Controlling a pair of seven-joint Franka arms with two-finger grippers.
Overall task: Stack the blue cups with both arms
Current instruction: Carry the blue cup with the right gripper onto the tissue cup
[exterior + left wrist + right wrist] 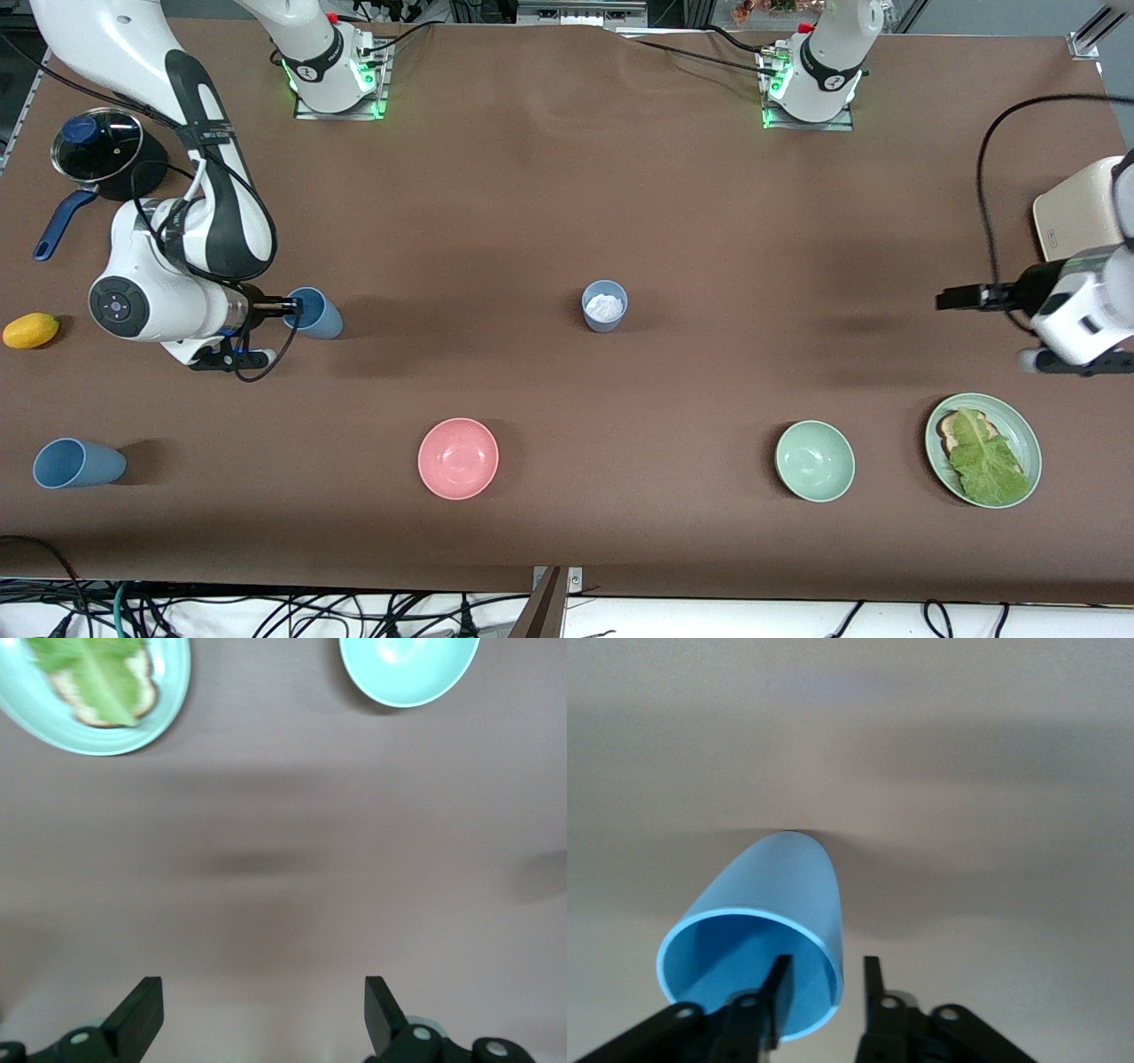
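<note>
A bright blue cup point(317, 314) point(766, 912) stands upright toward the right arm's end of the table. My right gripper point(295, 307) point(826, 979) is open at the cup's mouth. One finger is inside the cup and the other outside, with a gap to the wall on each side. A second blue cup point(78, 462) stands upright nearer the front camera. A greyer blue cup point(605, 306) stands upright mid-table with something white in it. My left gripper point(952, 299) point(264, 1010) hangs open and holds nothing over bare table at the left arm's end.
A pink bowl point(458, 458) and a pale green bowl point(815, 461) point(409, 669) sit near the front edge. A green plate point(1026, 434) point(173, 691) holds bread and lettuce. A lidded pot point(97, 146), a yellow fruit point(31, 330) and a cream board point(1076, 217) are at the table's ends.
</note>
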